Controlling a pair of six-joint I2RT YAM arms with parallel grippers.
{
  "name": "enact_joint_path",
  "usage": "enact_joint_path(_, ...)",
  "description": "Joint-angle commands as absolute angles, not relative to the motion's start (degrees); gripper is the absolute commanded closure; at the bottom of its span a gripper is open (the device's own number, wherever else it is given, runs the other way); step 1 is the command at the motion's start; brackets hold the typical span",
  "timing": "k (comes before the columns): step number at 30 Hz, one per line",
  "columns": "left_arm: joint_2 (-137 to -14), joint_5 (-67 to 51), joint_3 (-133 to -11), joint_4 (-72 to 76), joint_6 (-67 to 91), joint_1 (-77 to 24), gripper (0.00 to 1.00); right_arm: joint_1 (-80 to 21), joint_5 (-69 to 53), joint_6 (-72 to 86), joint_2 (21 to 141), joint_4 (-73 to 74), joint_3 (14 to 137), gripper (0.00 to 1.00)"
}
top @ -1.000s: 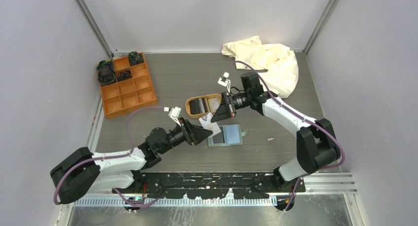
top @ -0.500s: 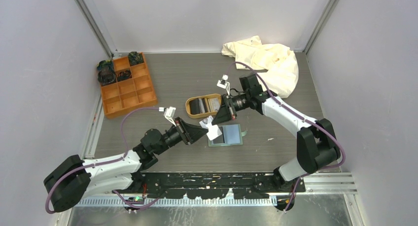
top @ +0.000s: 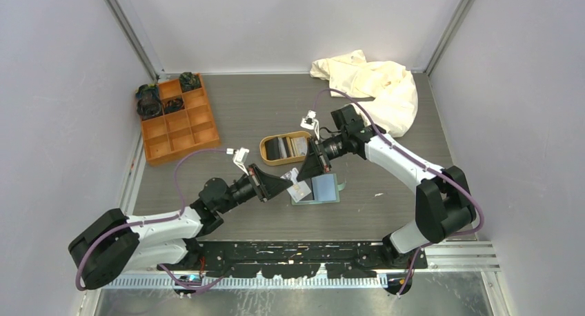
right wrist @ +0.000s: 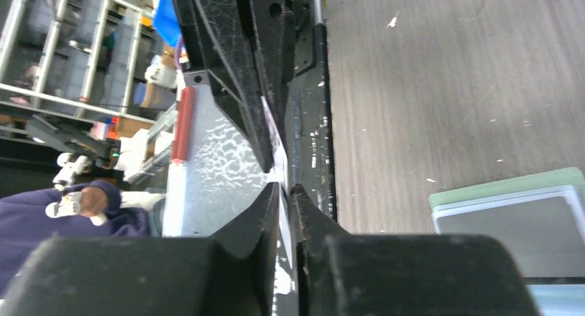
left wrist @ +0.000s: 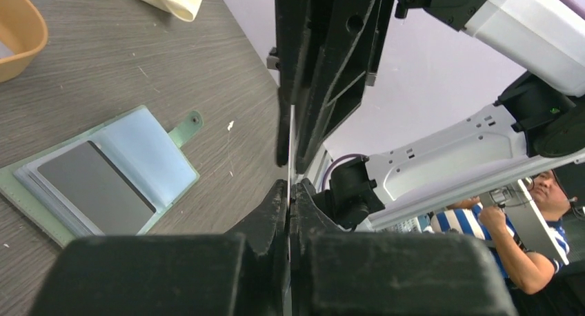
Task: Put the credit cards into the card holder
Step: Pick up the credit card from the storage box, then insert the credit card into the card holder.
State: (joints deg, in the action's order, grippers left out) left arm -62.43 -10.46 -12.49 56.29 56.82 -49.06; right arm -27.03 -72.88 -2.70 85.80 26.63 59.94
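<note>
A white credit card (top: 299, 185) hangs edge-on well above the table, between both grippers. My left gripper (top: 290, 185) is shut on it; in the left wrist view the card's thin edge (left wrist: 290, 147) runs up from the closed jaws (left wrist: 290, 186). My right gripper (top: 304, 175) meets it from the other side, its jaws (right wrist: 285, 189) slightly parted around the card (right wrist: 275, 147). The sage-green card holder (top: 322, 190) lies open flat right beside them, with a dark card (left wrist: 90, 185) in a clear slot. More credit cards (top: 277, 148) lie in the tan tray.
The oval tan tray (top: 265, 149) sits just behind the grippers. An orange compartment box (top: 177, 123) with dark items stands at the back left. A crumpled cream cloth (top: 376, 85) lies at the back right.
My left gripper has closed on the white card. The right gripper's jaws have loosened from their grip. Both grippers and the card have stayed at about the same height.
</note>
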Motion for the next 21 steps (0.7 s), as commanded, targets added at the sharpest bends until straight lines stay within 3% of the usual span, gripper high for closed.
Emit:
enact_joint_path(1,-62.4,-13.8,-11.9,60.6,56.0,-48.0,1.00,-27.7,-66.5,-13.4,84.0,35.1,64.0,0.71)
enact_joint_path(3,-62.0,-14.4,-11.4,56.7,56.0,-47.3,1.00,-27.6,-60.2,-21.6,83.3,41.9,66.3,0.57)
enact_joint_path(4,-61.8,-14.6,-11.1,54.6,56.3,-47.0,1.00,-27.3,-56.8,-25.2,82.9,44.2,67.0,0.55)
enact_joint_path(10,-61.1,-16.6,-8.9,47.1,58.2,-45.4,1.00,-24.7,-35.5,-42.9,74.5,38.5,56.3,0.52)
enact_joint_path(14,-61.9,-16.6,-9.0,46.9,58.7,-45.4,1.00,-24.4,-28.3,-56.2,72.9,35.3,49.6,0.46)
enact_joint_path(21,-69.1,-18.3,-9.5,54.9,61.1,-45.4,1.00,-24.5,-20.0,-64.0,78.6,36.7,49.3,0.45)
